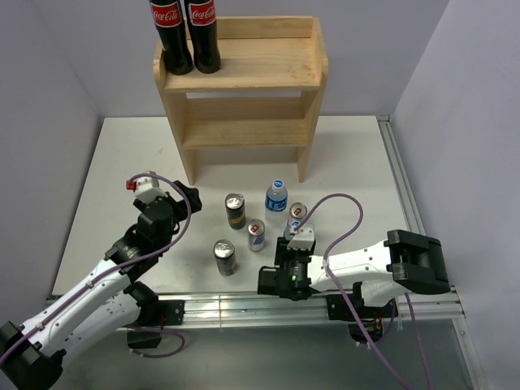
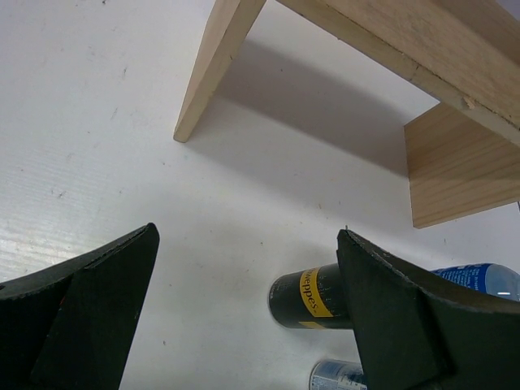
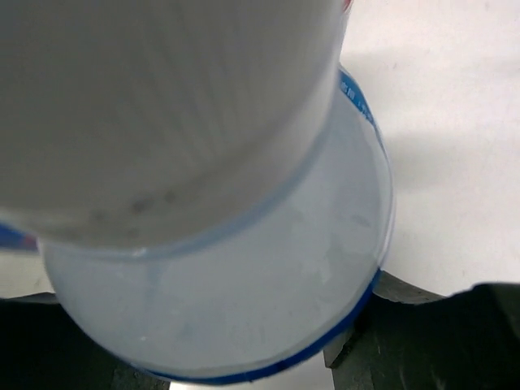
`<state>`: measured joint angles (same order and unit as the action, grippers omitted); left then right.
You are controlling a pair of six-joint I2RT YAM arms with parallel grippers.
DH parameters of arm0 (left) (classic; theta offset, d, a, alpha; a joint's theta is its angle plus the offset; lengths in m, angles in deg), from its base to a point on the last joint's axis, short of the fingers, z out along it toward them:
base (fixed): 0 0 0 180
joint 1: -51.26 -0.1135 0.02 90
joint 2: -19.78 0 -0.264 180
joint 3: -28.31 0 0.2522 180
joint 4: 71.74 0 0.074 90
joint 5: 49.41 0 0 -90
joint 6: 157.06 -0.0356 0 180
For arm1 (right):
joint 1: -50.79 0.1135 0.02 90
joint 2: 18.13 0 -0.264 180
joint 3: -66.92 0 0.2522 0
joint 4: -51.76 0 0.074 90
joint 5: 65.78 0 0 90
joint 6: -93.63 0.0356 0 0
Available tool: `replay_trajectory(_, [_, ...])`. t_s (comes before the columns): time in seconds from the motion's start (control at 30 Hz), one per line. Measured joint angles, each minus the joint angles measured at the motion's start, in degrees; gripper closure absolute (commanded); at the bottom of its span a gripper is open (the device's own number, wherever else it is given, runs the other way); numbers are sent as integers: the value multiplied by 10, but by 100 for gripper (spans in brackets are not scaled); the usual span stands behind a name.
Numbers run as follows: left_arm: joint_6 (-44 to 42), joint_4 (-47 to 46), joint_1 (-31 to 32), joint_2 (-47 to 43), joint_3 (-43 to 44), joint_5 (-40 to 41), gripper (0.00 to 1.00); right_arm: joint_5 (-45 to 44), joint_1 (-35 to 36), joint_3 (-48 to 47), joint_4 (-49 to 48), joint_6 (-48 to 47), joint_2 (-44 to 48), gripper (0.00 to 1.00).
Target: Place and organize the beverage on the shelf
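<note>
The right pincer (image 3: 236, 357) is clenched on a clear plastic water bottle with a blue label (image 3: 244, 268), gripping its body below the shoulder and ribbed white cap. The bottle stands on the white surface (image 1: 122, 162) toward the near edge, well short of the light wooden two-tier shelf (image 1: 260, 75). The left pincer (image 2: 246, 244) is released and holds nothing.

If full, the bottle is probably weighty, with a thin wall that gives under squeeze and a slick label, so a hold around the middle seems soundest.

Just beyond it stands a blue-silver can (image 1: 296, 218). A second water bottle (image 1: 277, 197), another slim can (image 1: 256, 235) and two dark cans (image 1: 235, 210) are near, so lifting straight up first looks wise. Two dark cola bottles (image 1: 172, 36) occupy the top tier's left. Its right side and the lower tier (image 1: 244, 134) are bare, and the raised rim needs clearing.
</note>
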<state>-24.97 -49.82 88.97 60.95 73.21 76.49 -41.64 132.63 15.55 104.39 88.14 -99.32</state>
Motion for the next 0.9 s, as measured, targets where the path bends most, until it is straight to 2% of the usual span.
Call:
replay_trajectory(0.13, [0, -2, 0, -2, 0, 0, 2, 28, 54, -63, 125, 56, -1, 100])
replay_trajectory(0.27, [0, -2, 0, -4, 0, 0, 2, 33, 108, -192, 264, 121, -3, 100])
replay_trajectory(0.37, [0, -2, 0, -5, 0, 0, 2, 16, 135, -308, 309, 105, 1, 100])
replay_trajectory(0.43, [0, -2, 0, -5, 0, 0, 2, 2, 143, -383, 321, 59, 12, 100])
replay_trajectory(0.53, [0, -2, 1, -9, 0, -1, 2, -27, 136, -465, 304, -77, 40, 100])
replay_trajectory(0.63, [0, -2, 0, -13, 0, -1, 2, -33, 106, -474, 151, -318, 96, 100])
replay_trajectory(0.73, [0, -3, 1, -19, 0, -3, 2, 23, 49, -469, 8, -533, 150, 100])
replay_trajectory(0.8, [0, -3, 1, -23, 0, -5, 2, 80, -10, -511, -27, -632, 153, 100])
replay_trajectory(0.9, [0, -3, 1, -29, 0, -7, 2, 139, -96, -627, -45, -747, 110, 100])
